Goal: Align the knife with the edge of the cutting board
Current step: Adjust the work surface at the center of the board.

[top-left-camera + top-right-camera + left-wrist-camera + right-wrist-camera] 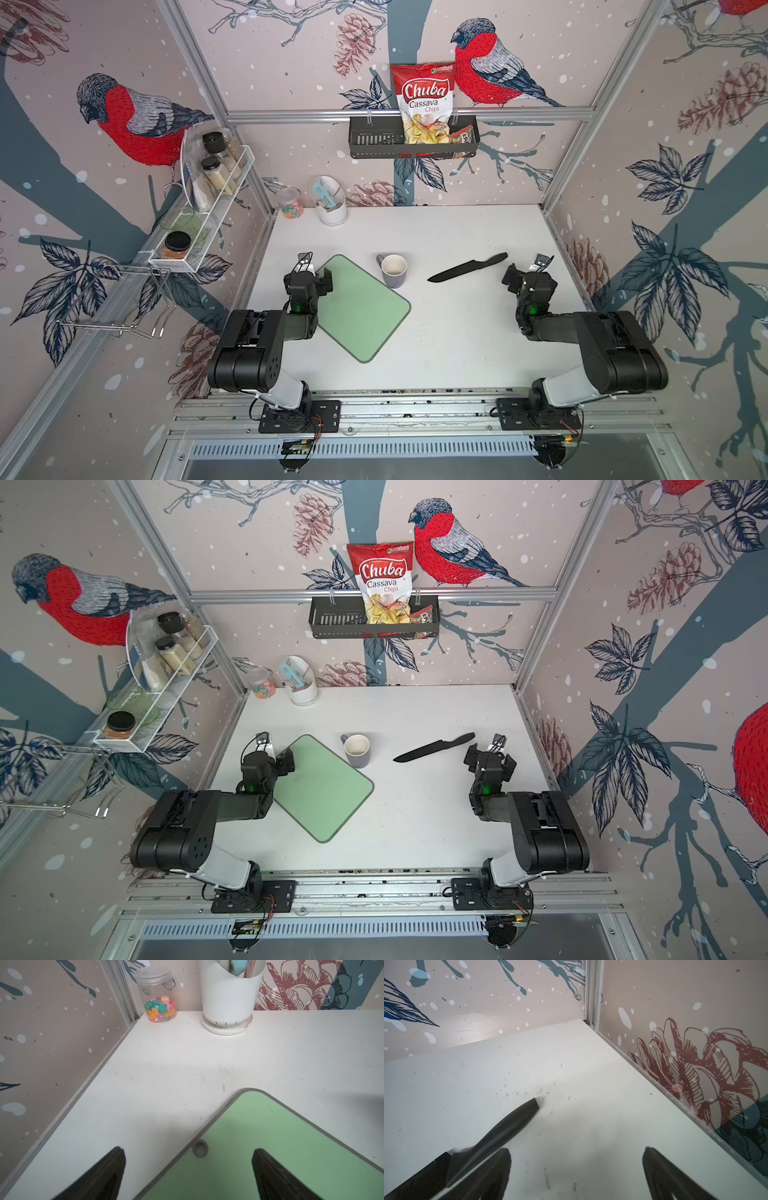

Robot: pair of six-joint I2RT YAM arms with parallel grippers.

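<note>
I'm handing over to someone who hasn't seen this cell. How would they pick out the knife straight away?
Start at the white table and find the pale-green cutting board in front of the left arm. Past the mug beside it, toward the right gripper, lies the knife, flat on the bare tabletop. It is the only all-black, long, pointed thing lying there, tip toward the mug.

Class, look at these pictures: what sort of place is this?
Probably a mock kitchen built as a robot test cell: spice jars on a wall rack, a cutting board and knife on the table, walled by aluminium framing.
</note>
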